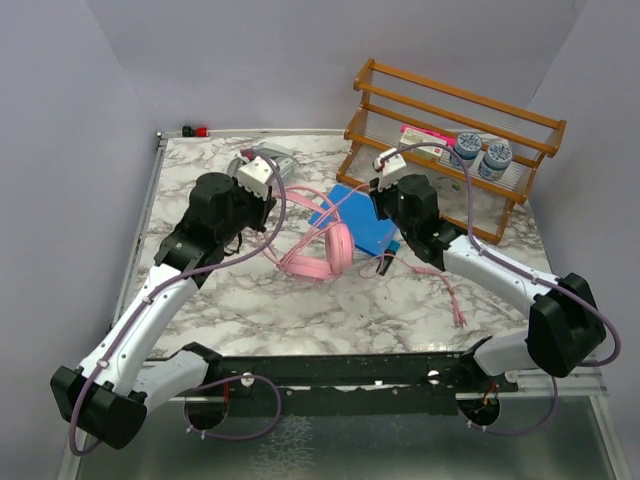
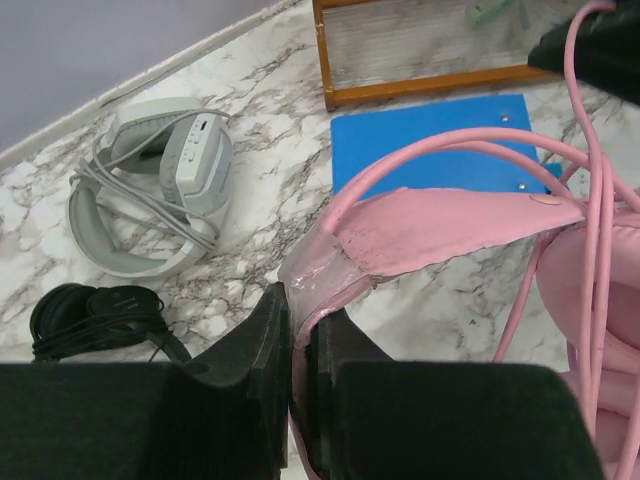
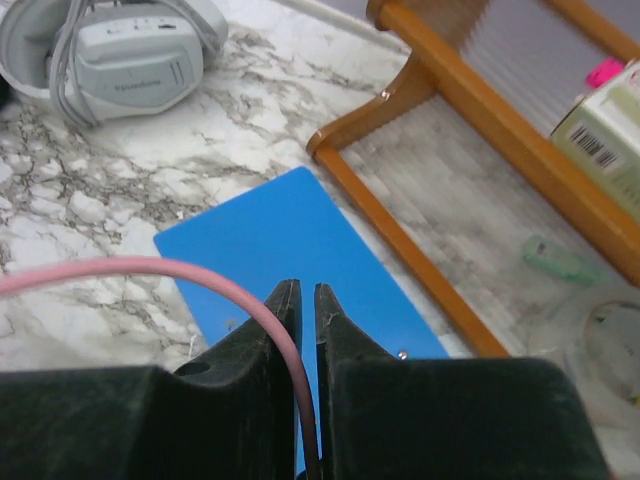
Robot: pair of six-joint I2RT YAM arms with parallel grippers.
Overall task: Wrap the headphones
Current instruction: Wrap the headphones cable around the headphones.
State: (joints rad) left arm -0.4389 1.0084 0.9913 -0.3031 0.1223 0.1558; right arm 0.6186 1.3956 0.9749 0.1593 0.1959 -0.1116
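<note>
From above, I see the pink headphones (image 1: 325, 252) held up above the counter (image 1: 300, 310), not touching the blue board.

On my left wrist camera, the left pincer (image 2: 300, 335) is clamped on their headband (image 2: 440, 235). The grey-white headphones (image 2: 160, 185) and black headphones (image 2: 95, 315) lie well left of the board.

On my right wrist camera, the right pincer (image 3: 300, 300) stands almost closed above the board. The pink cable (image 3: 150, 268) runs into its gap, seemingly pinched.

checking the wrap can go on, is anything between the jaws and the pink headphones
Nothing visible does. The left jaws pinch the pink headphones by the headband, and the right jaws are shut on the pink cable. The blue board lies below them, not between.
</note>
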